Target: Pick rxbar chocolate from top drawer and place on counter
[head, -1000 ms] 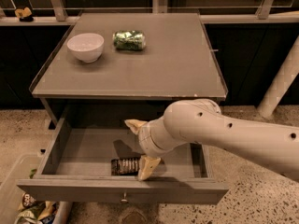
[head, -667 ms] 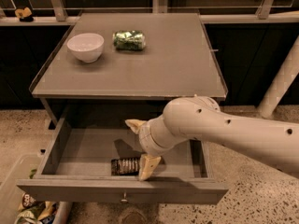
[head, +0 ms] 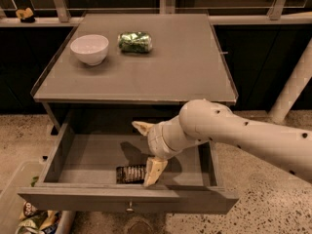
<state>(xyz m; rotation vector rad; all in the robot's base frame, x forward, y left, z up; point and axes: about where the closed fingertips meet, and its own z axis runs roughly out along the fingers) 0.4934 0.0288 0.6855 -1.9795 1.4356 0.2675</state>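
The top drawer (head: pixel 73 199) is pulled open under the counter (head: pixel 161 77). The rxbar chocolate (head: pixel 129 174), a dark flat bar with pale lines, lies on the drawer floor near the front panel. My gripper (head: pixel 147 150) is down inside the drawer, open, its fingers spread wide. The lower finger (head: pixel 155 171) stands at the bar's right end, and the upper finger (head: pixel 141 127) points left well behind the bar. The bar rests on the drawer floor, not lifted.
A white bowl (head: pixel 89 48) and a shiny green can sit at the back left of the counter. A clear bin with packets (head: pixel 29 218) stands on the floor at the lower left. A white pole (head: pixel 292 89) rises at the right.
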